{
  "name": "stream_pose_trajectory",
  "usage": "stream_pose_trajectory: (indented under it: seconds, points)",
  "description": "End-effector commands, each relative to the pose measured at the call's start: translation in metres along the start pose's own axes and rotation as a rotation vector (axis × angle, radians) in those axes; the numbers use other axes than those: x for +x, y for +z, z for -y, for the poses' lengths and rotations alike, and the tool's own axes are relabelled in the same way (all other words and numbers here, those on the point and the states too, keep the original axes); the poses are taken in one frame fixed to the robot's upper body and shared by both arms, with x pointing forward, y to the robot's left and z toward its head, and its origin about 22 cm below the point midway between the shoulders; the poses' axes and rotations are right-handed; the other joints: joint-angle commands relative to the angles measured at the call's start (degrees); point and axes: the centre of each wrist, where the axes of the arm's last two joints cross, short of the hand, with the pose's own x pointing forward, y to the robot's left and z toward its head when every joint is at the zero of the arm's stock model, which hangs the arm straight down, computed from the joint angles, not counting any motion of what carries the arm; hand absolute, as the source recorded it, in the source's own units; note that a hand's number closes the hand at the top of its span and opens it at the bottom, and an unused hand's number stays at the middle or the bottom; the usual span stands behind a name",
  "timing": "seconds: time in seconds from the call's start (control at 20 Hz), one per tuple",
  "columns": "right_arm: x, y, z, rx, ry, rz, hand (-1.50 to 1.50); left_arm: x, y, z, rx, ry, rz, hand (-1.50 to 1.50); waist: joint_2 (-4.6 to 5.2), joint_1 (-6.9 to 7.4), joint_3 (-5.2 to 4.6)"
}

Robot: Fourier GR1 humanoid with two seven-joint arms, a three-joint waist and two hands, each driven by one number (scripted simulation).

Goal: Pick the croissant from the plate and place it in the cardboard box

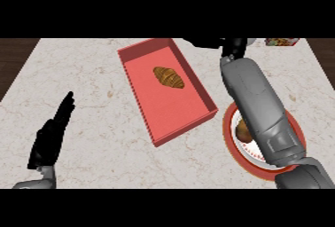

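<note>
We are looking down at the marble counter (98, 133), and we are working from the biggest thing to the smallest. The red cardboard box (189, 116) is lying open at the middle, its long axis running from far-left to near-right. The red-rimmed plate (230, 137) is sitting just beside the box's near right corner, and our right forearm is crossing over most of it. A croissant (169, 77) is lying inside the box toward its far end, long axis roughly along the box. A second brown pastry (243, 131) is showing on the plate beside the forearm. Our right hand (230, 44) is reaching past the box's far right corner; we cannot tell how its fingers stand. Our left hand (53, 133) is resting released at the near left, well apart. We judge the right hand the nearer one
</note>
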Motion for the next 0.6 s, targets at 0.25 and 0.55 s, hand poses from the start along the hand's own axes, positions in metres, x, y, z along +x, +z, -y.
stream_pose_trajectory:
  seconds: [0.25,0.55]
  points:
    - [-0.05,-0.029,0.124,-0.132,-0.082,-0.001,-1.5,-0.011,0.009,-0.016,0.004,-0.003,-0.032,0.0,-0.67,-1.9,-0.02]
    - [-0.076,-0.015,0.198,-0.074,-0.056,0.012,-1.5,-0.004,-0.001,-0.003,0.036,-0.005,-0.026,0.0,-0.6,-2.01,-0.04]
